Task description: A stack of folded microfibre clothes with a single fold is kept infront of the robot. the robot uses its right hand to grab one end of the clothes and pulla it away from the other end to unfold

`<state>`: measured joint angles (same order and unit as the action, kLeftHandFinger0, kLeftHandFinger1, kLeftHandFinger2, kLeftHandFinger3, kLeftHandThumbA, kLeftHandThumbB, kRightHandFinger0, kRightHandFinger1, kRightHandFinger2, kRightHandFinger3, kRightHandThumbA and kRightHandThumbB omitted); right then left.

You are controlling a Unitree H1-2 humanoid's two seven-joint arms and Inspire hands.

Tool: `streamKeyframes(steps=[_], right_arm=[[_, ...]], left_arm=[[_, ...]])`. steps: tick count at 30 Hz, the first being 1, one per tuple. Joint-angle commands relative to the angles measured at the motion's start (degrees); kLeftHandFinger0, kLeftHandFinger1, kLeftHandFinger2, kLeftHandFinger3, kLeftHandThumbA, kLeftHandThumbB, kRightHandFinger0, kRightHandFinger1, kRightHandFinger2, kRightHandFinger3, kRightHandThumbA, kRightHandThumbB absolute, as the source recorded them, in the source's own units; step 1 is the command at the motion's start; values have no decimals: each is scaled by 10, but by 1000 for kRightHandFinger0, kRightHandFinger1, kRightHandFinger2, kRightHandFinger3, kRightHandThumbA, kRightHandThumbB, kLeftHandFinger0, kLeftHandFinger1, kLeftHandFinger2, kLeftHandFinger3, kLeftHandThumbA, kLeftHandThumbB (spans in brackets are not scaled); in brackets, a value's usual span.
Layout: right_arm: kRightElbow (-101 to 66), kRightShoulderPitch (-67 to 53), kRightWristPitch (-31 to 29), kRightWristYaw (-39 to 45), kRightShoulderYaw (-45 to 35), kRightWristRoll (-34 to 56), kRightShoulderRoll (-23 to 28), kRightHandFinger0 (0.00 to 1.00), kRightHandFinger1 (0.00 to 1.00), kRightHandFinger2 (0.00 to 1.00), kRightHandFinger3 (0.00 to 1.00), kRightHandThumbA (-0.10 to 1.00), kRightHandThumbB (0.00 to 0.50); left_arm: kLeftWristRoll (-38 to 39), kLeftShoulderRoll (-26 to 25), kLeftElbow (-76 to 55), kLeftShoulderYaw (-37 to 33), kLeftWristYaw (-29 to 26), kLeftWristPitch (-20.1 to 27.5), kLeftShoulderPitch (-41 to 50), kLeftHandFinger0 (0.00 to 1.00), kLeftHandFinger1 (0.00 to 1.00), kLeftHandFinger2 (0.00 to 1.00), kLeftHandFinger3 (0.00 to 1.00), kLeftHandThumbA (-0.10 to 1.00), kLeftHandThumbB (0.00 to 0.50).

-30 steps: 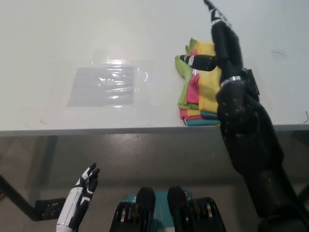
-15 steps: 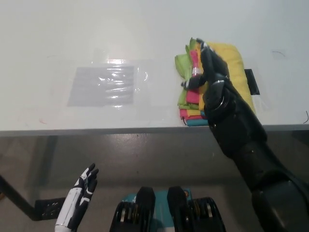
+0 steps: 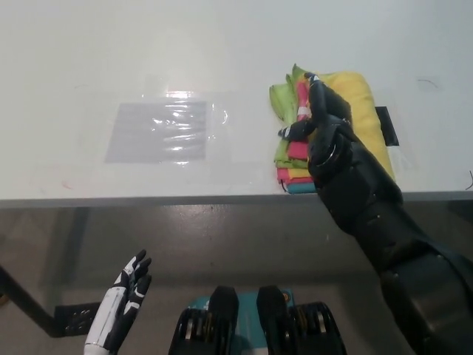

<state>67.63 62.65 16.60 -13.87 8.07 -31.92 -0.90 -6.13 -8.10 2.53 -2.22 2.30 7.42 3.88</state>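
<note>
The black right robot hand (image 3: 319, 118) lies on the stack of folded yellow, pink and green microfibre cloths (image 3: 363, 107) at the white table (image 3: 222, 44) edge, right of centre; whether it grips them I cannot tell. A clear plastic sheet (image 3: 164, 132) lies well apart, left. The white left robot hand (image 3: 122, 299) rests open, lower left.

One head view looks steeply down from above. The table (image 3: 222, 44) fills the frame from nine to three o'clock. Floor shows toward six.

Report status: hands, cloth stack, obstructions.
Right hand down on the cloth stack, grip unconfirmed. Left hand open, low below the table edge. Stack folded, near the edge. No obstruction seen.
</note>
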Motion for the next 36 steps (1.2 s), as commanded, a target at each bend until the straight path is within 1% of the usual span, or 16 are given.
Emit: streamKeyframes(steps=[1, 4, 10, 11, 15, 18, 20, 22, 24, 26, 27, 29, 30, 32, 34, 36], right_arm=[[4, 5, 16, -51, 1, 18, 4, 155, 271, 370, 563, 390, 150], [-6, 4, 3, -66, -10, 31, 1, 10, 106, 233, 538, 451, 183], [-34, -8, -12, -62, -20, 51, 1, 0, 61, 185, 506, 445, 173], [-39, -10, -11, -57, -21, 55, 2, 160, 216, 311, 546, 440, 176], [-45, -14, -8, -49, -21, 62, 6, 145, 222, 346, 587, 443, 174], [-49, -20, -15, -44, -17, 66, 10, 319, 426, 551, 714, 443, 158], [-58, -26, -28, -44, -20, 73, 13, 235, 338, 457, 617, 424, 156], [-64, -34, -49, -50, -31, 88, 15, 14, 92, 254, 424, 392, 154], [-73, -41, -89, -58, -46, 107, 20, 0, 31, 191, 286, 407, 143], [-78, -44, -111, -60, -60, 122, 23, 53, 157, 329, 321, 447, 142], [-80, -45, -119, -58, -68, 129, 24, 95, 209, 386, 357, 595, 128], [-104, -56, -170, -55, -103, 167, 31, 183, 296, 444, 375, 577, 158], [-115, -60, -190, -46, -118, 185, 33, 244, 359, 490, 508, 569, 150], [-127, -66, -210, -37, -133, 200, 35, 160, 269, 398, 435, 582, 152], [-152, -74, -229, -33, -149, 214, 41, 94, 307, 466, 295, 698, 173], [-208, -92, -244, -16, -181, 255, 42, 9, 294, 553, 296, 728, 182]], left_arm=[[1, -8, -14, 2, 6, 6, -7, 1000, 1000, 1000, 1000, 930, 219], [-1, -8, -11, 1, 4, 8, -8, 1000, 1000, 1000, 1000, 927, 221], [-4, -9, -18, 0, 6, -5, -5, 1000, 1000, 1000, 1000, 922, 215], [-3, -9, -17, 0, 7, -2, -5, 1000, 1000, 1000, 1000, 911, 208], [-1, -11, -17, -2, 11, -4, -8, 1000, 1000, 1000, 1000, 904, 199], [-2, -11, -19, -1, 13, -8, -7, 1000, 1000, 1000, 1000, 893, 190], [-4, -11, -20, -1, 13, -9, -9, 1000, 1000, 1000, 1000, 887, 184], [-1, -10, -20, 0, 14, -10, -9, 1000, 1000, 1000, 1000, 875, 188], [-2, -9, -20, 0, 13, -12, -11, 1000, 1000, 1000, 1000, 883, 198], [-3, -9, -20, -1, 13, -14, -12, 1000, 1000, 1000, 1000, 888, 199], [-4, -9, -19, -1, 14, -14, -12, 1000, 1000, 1000, 1000, 896, 201], [-6, -10, -20, 0, 14, -16, -13, 1000, 1000, 1000, 1000, 904, 210], [-7, -9, -21, 0, 14, -17, -12, 1000, 1000, 1000, 1000, 909, 209], [-9, -10, -20, -1, 14, -16, -11, 1000, 1000, 1000, 1000, 913, 210], [-11, -10, -19, -1, 12, -15, -12, 1000, 1000, 1000, 1000, 927, 213], [-15, -9, -18, -1, 10, -15, -12, 1000, 1000, 1000, 1000, 931, 210]])
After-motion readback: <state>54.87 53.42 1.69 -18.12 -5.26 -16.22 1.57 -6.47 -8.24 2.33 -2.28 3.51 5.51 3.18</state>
